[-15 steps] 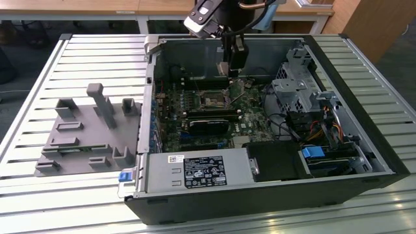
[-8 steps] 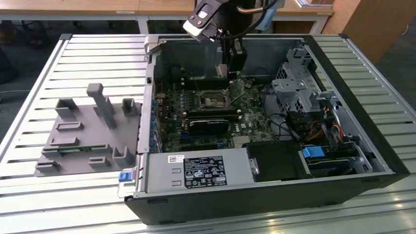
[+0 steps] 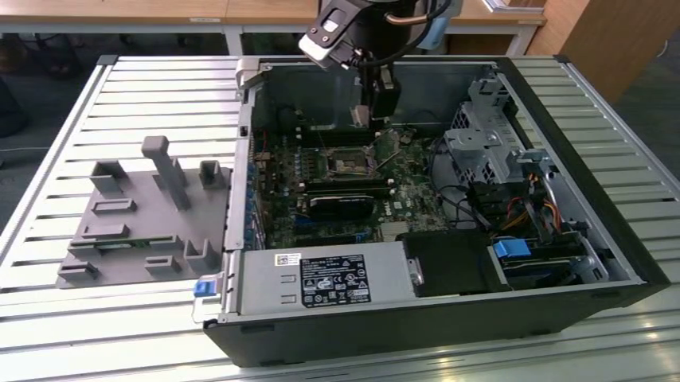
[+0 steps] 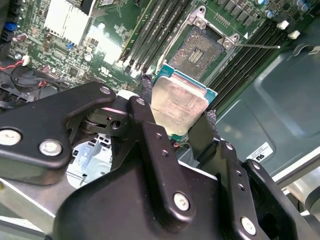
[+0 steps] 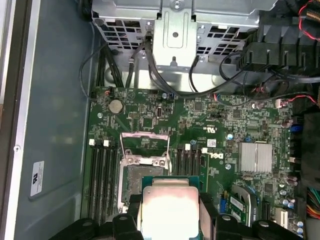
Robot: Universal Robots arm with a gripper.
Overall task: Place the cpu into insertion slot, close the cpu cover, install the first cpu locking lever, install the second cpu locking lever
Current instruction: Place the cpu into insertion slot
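Observation:
My gripper (image 4: 177, 107) is shut on the cpu (image 4: 181, 97), a pale metal-faced square chip with a green edge, clamped between two black fingers (image 4: 145, 117). In both wrist views the chip hangs above the motherboard, a short way off the insertion slot (image 4: 202, 47), whose dark centre lies bare inside its silvery rim. In the first wrist view the cpu (image 5: 170, 202) covers part of the insertion slot (image 5: 134, 182), and the cpu cover (image 5: 145, 160) stands swung open at the slot's far edge. A thin wire lever (image 4: 260, 46) sticks out beside the socket. In the exterior view the gripper (image 3: 374, 119) reaches down into the open case.
The black computer case (image 3: 595, 159) lies open on a slatted metal table (image 3: 159, 79). A grey fixture plate (image 3: 138, 215) sits at the exterior view's left. Memory slots (image 5: 102, 180) flank the socket. A drive cage (image 3: 483, 151), cables (image 5: 150, 65) and a power supply (image 3: 318, 278) crowd the case.

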